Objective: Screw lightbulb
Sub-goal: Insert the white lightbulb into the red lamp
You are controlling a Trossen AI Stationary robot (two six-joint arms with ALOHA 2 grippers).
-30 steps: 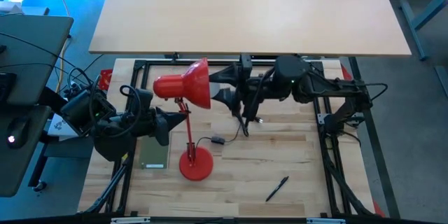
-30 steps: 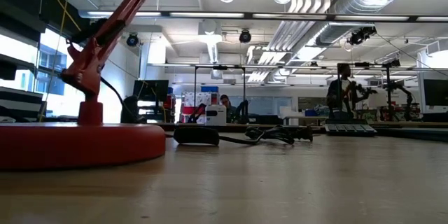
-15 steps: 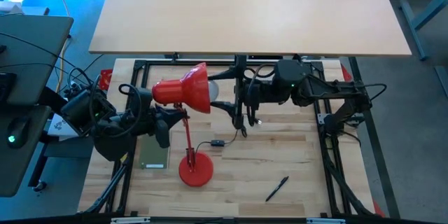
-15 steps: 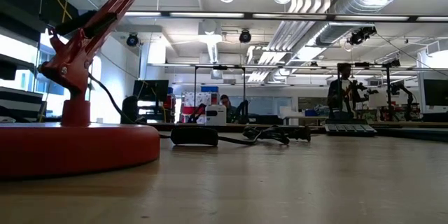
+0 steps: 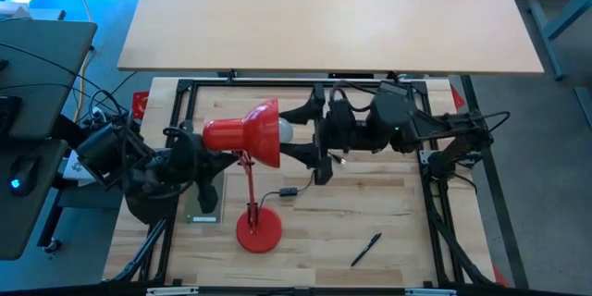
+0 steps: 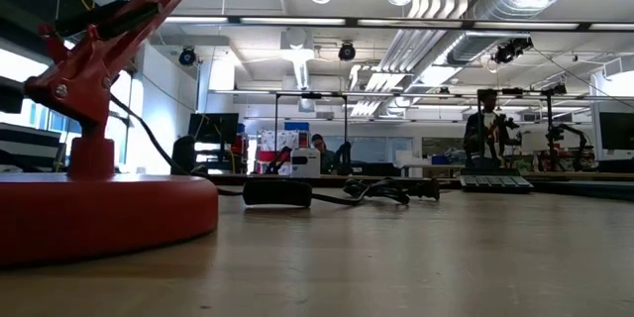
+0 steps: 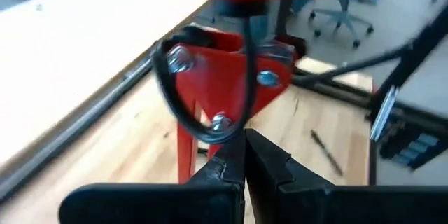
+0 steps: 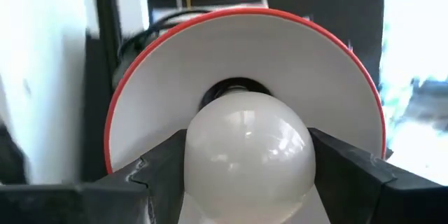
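White lightbulb (image 8: 246, 152) squeezed between right gripper (image 8: 245, 175) fingers, pointing into red lamp shade (image 8: 308, 77); left gripper (image 7: 245, 164) pinched shut under lamp joint (image 7: 224, 70)

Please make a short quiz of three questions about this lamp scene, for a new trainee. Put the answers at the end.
1. True or false: the right gripper holds the bulb in front of the shade.
2. What lies on the table near its front edge, to the right of the lamp's base? A) a pen B) a spoon C) a cup
3. How do the jaws of the left gripper stand, and which part of the lamp is just in front of them?

Key
1. True; its jaws sit on both sides of the bulb.
2. A, the pen.
3. Shut, just below the red bracket behind the shade.
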